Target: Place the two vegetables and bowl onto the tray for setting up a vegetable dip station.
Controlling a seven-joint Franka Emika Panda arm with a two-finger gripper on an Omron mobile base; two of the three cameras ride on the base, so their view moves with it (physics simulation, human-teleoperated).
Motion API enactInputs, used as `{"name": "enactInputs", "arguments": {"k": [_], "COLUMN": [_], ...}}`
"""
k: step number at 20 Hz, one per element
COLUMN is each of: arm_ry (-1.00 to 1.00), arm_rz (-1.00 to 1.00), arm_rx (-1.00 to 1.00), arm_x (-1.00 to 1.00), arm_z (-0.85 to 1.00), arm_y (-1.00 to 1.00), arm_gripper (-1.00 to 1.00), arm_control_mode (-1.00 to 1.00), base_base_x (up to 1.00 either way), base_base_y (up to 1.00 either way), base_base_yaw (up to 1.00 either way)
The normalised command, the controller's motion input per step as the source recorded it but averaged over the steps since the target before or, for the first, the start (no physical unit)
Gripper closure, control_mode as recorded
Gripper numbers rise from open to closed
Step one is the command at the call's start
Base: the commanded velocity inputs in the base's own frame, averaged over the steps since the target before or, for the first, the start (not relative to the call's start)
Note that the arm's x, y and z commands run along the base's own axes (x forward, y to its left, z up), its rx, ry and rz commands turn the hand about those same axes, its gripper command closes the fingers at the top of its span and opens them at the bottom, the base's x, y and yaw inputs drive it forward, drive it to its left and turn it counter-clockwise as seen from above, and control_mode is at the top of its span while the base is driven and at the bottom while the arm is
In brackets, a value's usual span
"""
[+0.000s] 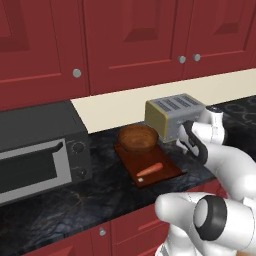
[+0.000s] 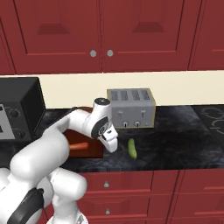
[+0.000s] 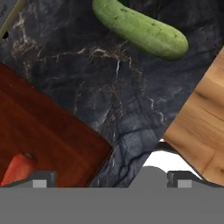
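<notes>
1. Dark marbled counter runs beneath red cabinets, carrying a black oven and a silver toaster.
2. On the tray sit the bowl and the carrot, so two of three items look done.
3. Left to move: the cucumber, lying on the counter just beside the tray.
4. Near it, the gripper hangs with jaws fully spread, holding nothing.
5. No readable writing or brand marks appear.

A green cucumber lay on the dark marbled worktop. A corner of the reddish-brown tray carried the orange-red carrot. The cucumber was apart from the tray. Light wooden floor showed beyond the worktop edge.
</notes>
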Motion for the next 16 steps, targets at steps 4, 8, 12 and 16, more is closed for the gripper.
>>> {"name": "enactInputs", "arguments": {"k": [4,8,12,16], "arm_ry": [0.0,0.0,0.01,0.0], "arm_rz": [0.27,0.28,0.2,0.15], "arm_rx": [0.0,0.0,0.0,0.0], "arm_x": [0.02,0.07,0.17,0.25], "arm_z": [-0.01,-0.01,-0.04,-0.04], "arm_y": [-0.38,-0.33,-0.25,-0.21], "arm_gripper": [-1.0,-1.0,-1.0,-1.0], "arm_control_mode": [-1.0,-1.0,-1.0,-1.0], "base_base_x": [0.0,0.0,0.0,0.0], "base_base_y": [0.0,0.0,0.0,0.0], "base_base_yaw": [0.0,0.0,0.0,0.0]}}
